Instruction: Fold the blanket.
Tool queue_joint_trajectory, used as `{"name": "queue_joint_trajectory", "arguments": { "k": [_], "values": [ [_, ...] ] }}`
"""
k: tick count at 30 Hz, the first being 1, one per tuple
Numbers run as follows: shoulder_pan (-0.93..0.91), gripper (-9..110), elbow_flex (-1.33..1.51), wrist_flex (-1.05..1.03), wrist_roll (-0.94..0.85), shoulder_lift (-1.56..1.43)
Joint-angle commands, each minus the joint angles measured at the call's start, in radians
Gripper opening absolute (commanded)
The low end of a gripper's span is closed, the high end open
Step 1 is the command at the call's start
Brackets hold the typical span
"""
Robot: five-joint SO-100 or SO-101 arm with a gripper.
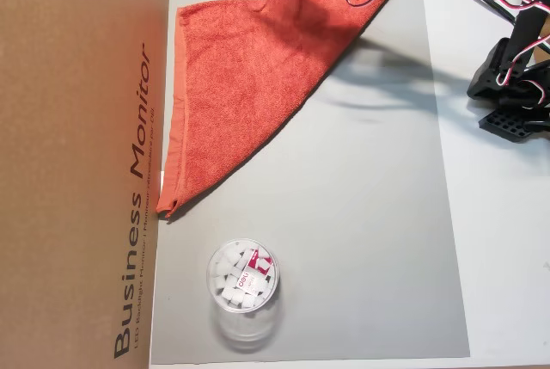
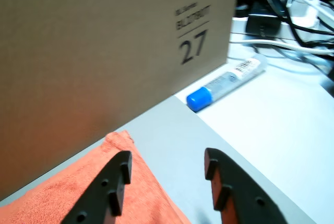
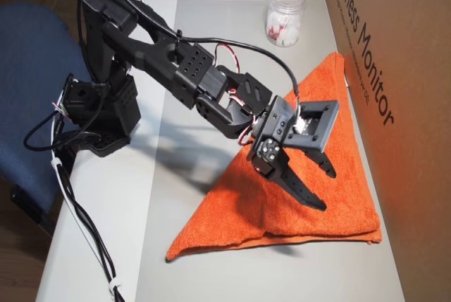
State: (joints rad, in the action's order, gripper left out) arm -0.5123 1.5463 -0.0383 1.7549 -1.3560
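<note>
Our blanket [image 1: 249,76] lies on the mat [image 1: 361,214] as a triangle, beside the box [image 1: 77,162]. Our gripper [image 3: 318,188] hangs partly open above it, holding nothing. We should lower slowly onto one corner.

The cardboard box [image 1: 77,162] walls off one whole side of the grey mat [image 1: 361,214], with the blanket [image 1: 249,85] lying right against it; the clear jar [image 1: 243,281] stands near the box beyond the blanket's far corner; the rest of the mat lies open; a blue-capped tube [image 2: 224,83] and cables [image 2: 292,20] lie off the mat's corner.
</note>
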Motion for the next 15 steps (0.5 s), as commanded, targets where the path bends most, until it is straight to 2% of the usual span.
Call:
{"name": "queue_joint_trajectory", "arguments": {
  "k": [1,10,15],
  "values": [
    [-0.018,14,0.044,0.005,0.049,-0.149],
    [-0.054,14,0.221,0.005,0.13,-0.333],
    [-0.083,10,0.331,0.005,0.16,-0.443]
  ]
}}
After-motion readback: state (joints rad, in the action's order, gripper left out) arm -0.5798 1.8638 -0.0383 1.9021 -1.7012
